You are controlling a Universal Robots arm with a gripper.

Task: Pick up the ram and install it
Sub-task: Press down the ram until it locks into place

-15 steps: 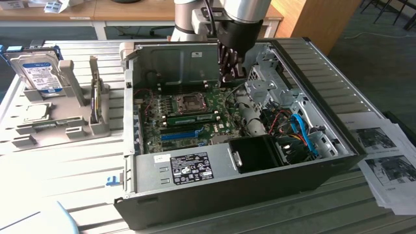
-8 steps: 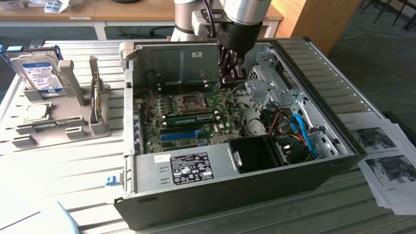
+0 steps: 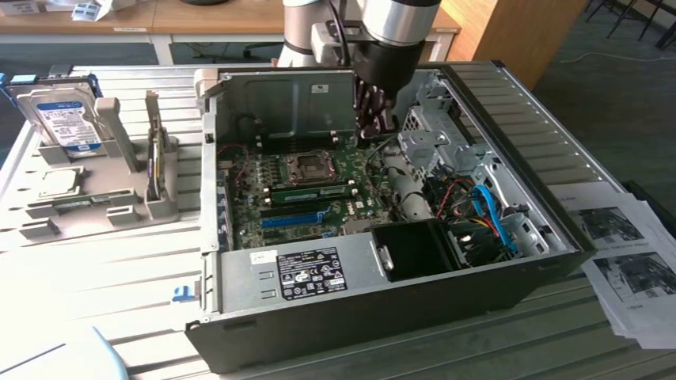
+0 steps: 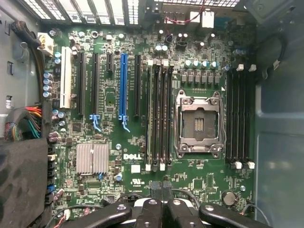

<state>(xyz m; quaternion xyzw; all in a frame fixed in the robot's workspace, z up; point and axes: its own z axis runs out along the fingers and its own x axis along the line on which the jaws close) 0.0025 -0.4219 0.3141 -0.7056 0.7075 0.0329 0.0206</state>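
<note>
already the ram [image 3: 313, 192] lies on the motherboard [image 4: 135, 142] inside the open case [image 3: 533, 127].

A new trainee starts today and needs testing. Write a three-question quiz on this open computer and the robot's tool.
1. True or false: the hard drive lies inside the computer case.
2. Multiple choice: the tool hangs over A) the hard drive, B) the motherboard, C) a keyboard.
3. Fill in: the ram sits in a slot between the CPU socket and the long ____ slot.
Key: 1 false, it stands in the grey holder outside the case. 2 B. 3 blue.
</note>
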